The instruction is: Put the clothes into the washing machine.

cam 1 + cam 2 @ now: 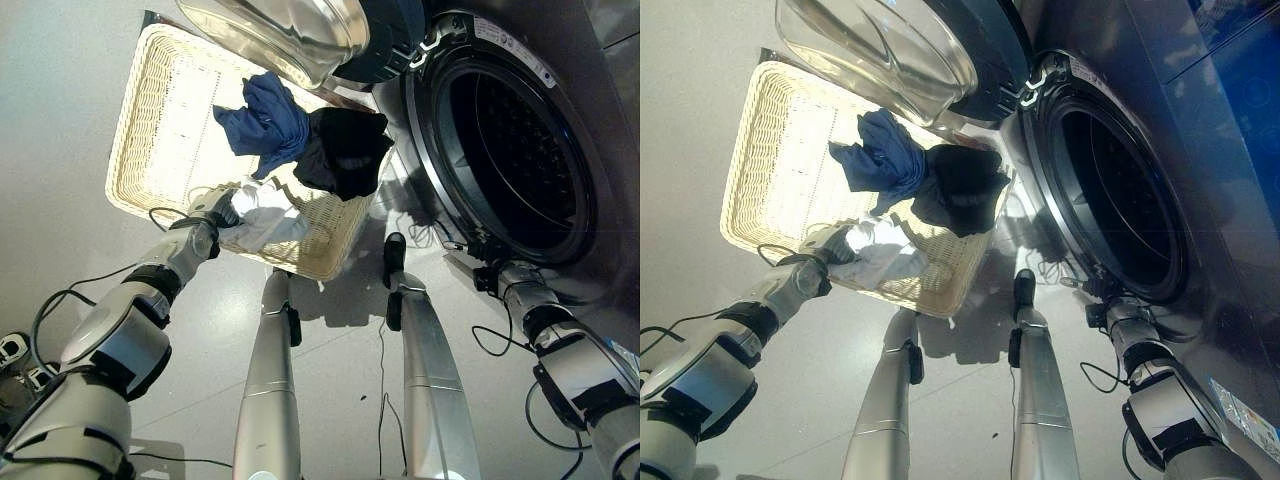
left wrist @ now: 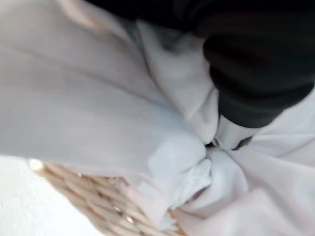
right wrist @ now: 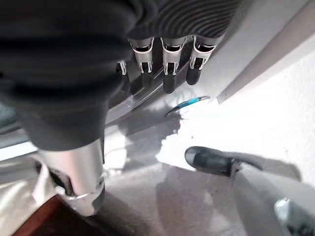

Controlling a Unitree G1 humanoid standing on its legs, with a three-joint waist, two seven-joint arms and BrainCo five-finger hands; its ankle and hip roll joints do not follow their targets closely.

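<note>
A wicker basket lies on the floor in front of the washing machine, whose door stands open above it. Inside the basket are a blue garment, a black garment and a white cloth at the near rim. My left hand is on the white cloth. In the left wrist view the white cloth bunches in folds round a finger that pinches it. My right hand hovers at the lower rim of the drum opening, with its fingers straight and holding nothing.
The dark drum opening faces the basket, and the glass door overhangs the basket's far end. Bare grey floor lies to the basket's left and in front of it.
</note>
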